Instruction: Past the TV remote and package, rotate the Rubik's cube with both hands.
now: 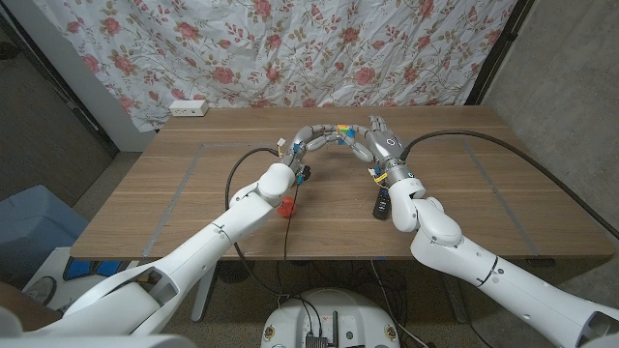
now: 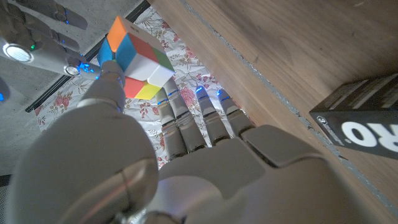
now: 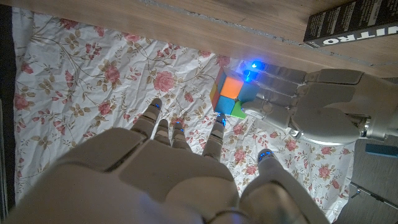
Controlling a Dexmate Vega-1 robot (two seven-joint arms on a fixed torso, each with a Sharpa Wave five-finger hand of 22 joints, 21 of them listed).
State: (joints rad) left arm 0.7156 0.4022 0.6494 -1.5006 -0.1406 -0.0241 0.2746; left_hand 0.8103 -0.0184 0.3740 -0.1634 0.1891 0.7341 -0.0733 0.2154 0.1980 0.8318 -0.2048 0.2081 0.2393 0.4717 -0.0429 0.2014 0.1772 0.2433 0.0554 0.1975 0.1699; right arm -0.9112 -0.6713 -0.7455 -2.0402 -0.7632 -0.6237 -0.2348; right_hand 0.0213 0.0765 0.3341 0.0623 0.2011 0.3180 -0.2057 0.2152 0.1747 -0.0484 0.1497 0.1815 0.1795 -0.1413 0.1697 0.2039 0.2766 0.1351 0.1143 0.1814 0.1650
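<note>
Rubik's cube [image 2: 138, 60] up off the wooden table [image 1: 193, 184], pinched by left hand [image 2: 186, 155], right hand [image 3: 180, 180] just beside it with fingers spread, empty, black package [image 2: 367, 124] lying nearby, remote [image 1: 383, 205] under right wrist

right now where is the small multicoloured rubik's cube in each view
Head view: small multicoloured Rubik's cube lifted above the table's far middle, between both hands.
Left wrist view: cube at upper left, held at the left hand fingertips.
Right wrist view: cube centre right, gripped by the left hand.
Shared landmark: floral curtain behind the cube.
</note>
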